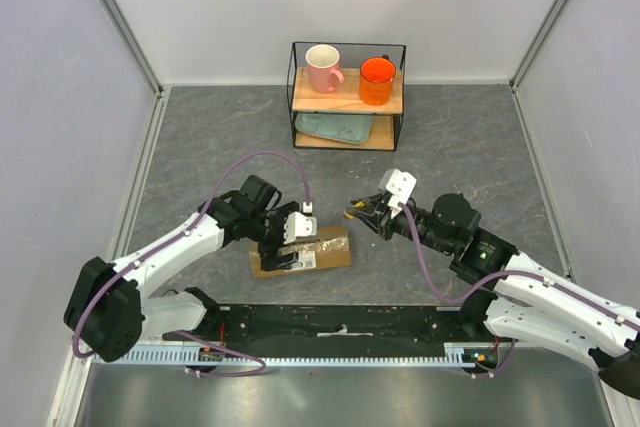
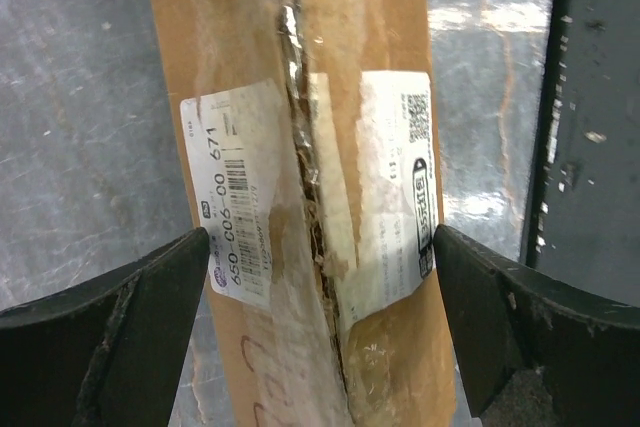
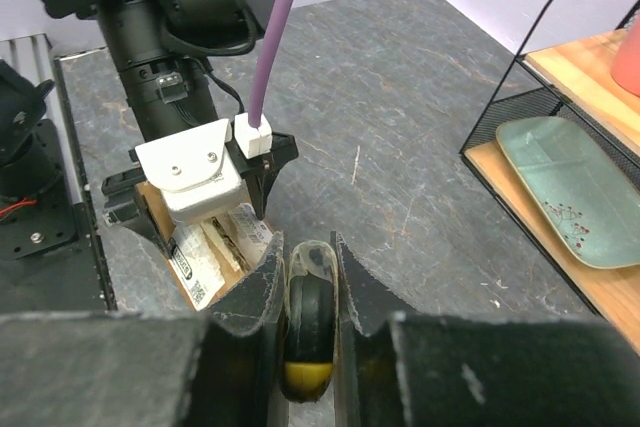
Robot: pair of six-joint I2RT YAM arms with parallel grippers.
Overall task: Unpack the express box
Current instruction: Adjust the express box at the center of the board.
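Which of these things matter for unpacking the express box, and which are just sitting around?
For the job: express box, taped seam split; yellow utility knife, in the right gripper; left gripper, open astride the box.
Lying about: pink mug, orange mug, green plate, wire shelf holding them.

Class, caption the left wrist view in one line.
Open left gripper straddles the express box, its taped seam split through the label.

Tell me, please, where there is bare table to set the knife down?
Bare table lies left and right of the shelf. The near middle is crowded: the left gripper straddles the box, and the right gripper holds the knife beside it.
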